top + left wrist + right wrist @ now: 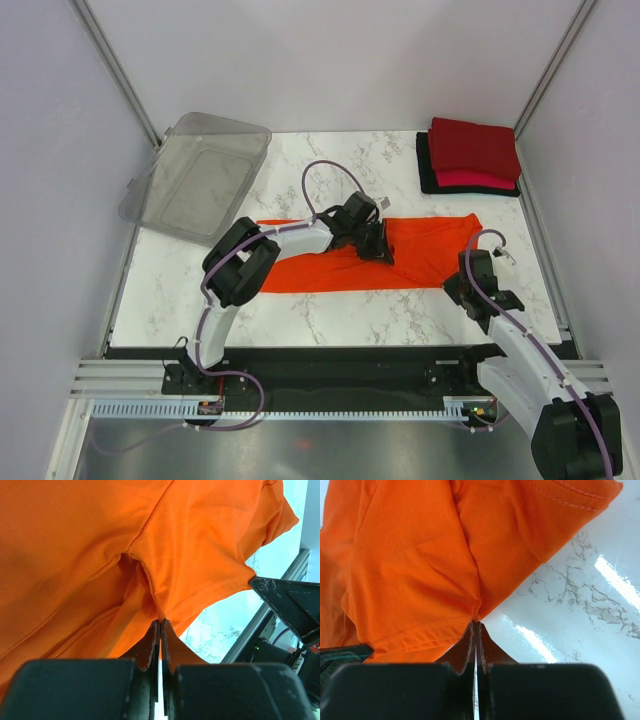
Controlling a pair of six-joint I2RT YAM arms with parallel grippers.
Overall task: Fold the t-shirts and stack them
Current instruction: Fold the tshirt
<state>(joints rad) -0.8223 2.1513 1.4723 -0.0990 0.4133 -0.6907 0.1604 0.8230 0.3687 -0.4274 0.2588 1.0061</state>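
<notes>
The bright orange t-shirt [330,265] lies in a long band across the marble table's middle. My left gripper [377,250] is shut on a pinch of its cloth near the middle; the left wrist view shows the cloth [100,555] gathered at the fingertips [161,621]. My right gripper [458,285] is shut on the shirt's hem at its right end; the right wrist view shows the hem [420,635] pinched at the fingertips [476,622]. Folded dark red [474,145], pinkish-red [475,179] and black [425,165] shirts sit stacked at the back right.
A clear plastic bin [197,176] lies tilted over the table's back left corner. Metal frame posts stand at both back corners. The table's front edge [330,345] runs just behind the arm bases.
</notes>
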